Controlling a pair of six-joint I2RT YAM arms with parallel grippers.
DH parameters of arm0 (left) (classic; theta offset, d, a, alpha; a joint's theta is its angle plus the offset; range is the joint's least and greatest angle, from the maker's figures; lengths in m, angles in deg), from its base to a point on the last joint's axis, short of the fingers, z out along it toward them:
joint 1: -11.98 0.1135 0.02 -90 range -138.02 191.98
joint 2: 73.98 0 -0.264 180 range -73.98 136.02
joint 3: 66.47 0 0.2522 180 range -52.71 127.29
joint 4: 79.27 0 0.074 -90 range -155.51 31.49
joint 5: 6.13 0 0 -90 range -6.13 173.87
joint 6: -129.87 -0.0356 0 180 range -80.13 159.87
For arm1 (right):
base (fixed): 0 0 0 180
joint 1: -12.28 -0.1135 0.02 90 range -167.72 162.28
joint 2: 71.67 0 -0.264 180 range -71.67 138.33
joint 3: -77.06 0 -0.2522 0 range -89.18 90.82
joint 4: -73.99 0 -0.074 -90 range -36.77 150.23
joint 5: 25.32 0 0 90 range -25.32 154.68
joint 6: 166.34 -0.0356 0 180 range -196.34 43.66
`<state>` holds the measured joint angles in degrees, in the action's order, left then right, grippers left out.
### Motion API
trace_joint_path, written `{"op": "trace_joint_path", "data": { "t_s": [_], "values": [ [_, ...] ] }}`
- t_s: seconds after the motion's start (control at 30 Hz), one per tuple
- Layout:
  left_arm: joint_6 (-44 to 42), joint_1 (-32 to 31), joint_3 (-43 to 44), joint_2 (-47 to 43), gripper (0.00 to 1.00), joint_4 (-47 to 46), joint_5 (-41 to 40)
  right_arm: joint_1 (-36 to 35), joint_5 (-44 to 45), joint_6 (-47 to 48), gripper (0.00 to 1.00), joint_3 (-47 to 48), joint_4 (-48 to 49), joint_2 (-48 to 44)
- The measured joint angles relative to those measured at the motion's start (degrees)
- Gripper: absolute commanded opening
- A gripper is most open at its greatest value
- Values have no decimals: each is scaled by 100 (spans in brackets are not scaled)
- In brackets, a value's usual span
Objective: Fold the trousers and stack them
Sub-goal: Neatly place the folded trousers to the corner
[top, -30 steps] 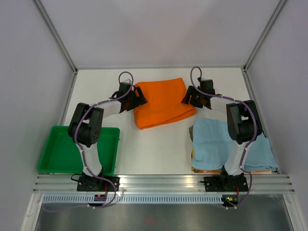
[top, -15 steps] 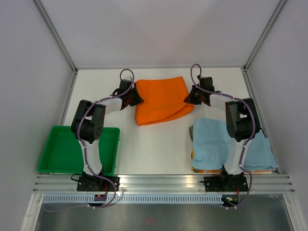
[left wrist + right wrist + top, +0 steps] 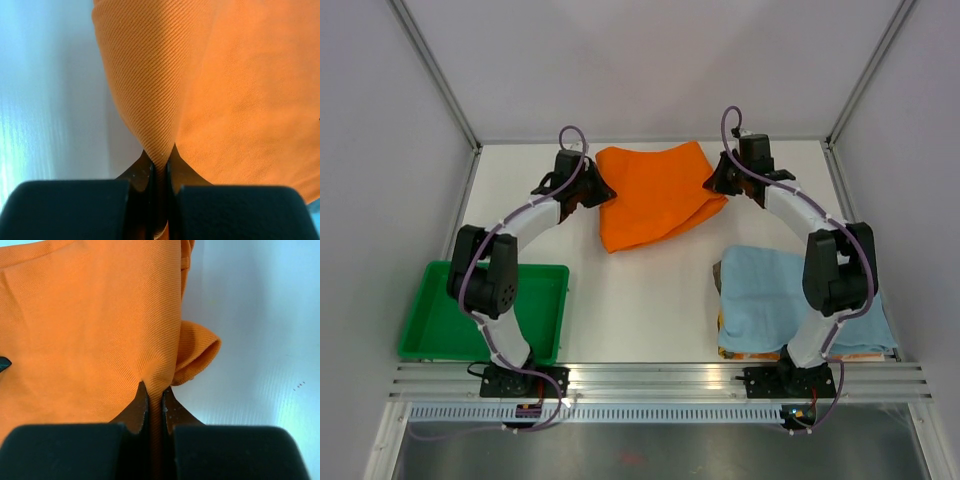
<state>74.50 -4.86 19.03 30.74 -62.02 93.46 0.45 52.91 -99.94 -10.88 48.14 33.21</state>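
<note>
The two arms have just dragged the orange trousers (image 3: 655, 195) toward 12 o'clock. The left gripper (image 3: 592, 190) pinches their 9 o'clock edge, and the right gripper (image 3: 716, 181) pinches the 3 o'clock edge. I think folding comes next.

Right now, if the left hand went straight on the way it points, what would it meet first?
The orange trousers. The left hand is shut on their edge, and in the wrist view their fabric fills the line ahead. What lies past the fold is unclear.
</note>
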Motion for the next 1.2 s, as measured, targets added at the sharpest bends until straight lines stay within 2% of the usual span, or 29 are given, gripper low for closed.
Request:
{"op": "trace_joint_path", "data": {
  "t_s": [0.17, 0.3, 0.5, 0.57, 0.8, 1.0, 1.2],
  "values": [
    [35, -28, -52, -570, 2, 160, 269, -24, 284, 149, 0, 55, -577, -833],
    [138, -317, -490, -1314, 2, 195, 361, -79, 706, 308, 0, 22, -1294, -1882],
    [264, -1204, -732, -2227, 2, 284, 511, -98, 1849, 229, 0, -332, -2813, -3853],
    [306, -1622, -730, -2435, 2, 236, 529, -101, 2481, -11, 0, -343, -3499, -4503],
    [684, -2920, -750, -2479, 2, -199, 367, -103, 4347, -890, 0, -400, -5416, -5628],
    [988, -4153, -896, -2096, 2, -793, -363, -101, 5685, -433, 0, -1215, -5377, -6408],
    [1099, -4653, -892, -1445, 2, -1362, -817, -90, 6894, 212, 0, -2164, -4898, -6190]
  ]
}}
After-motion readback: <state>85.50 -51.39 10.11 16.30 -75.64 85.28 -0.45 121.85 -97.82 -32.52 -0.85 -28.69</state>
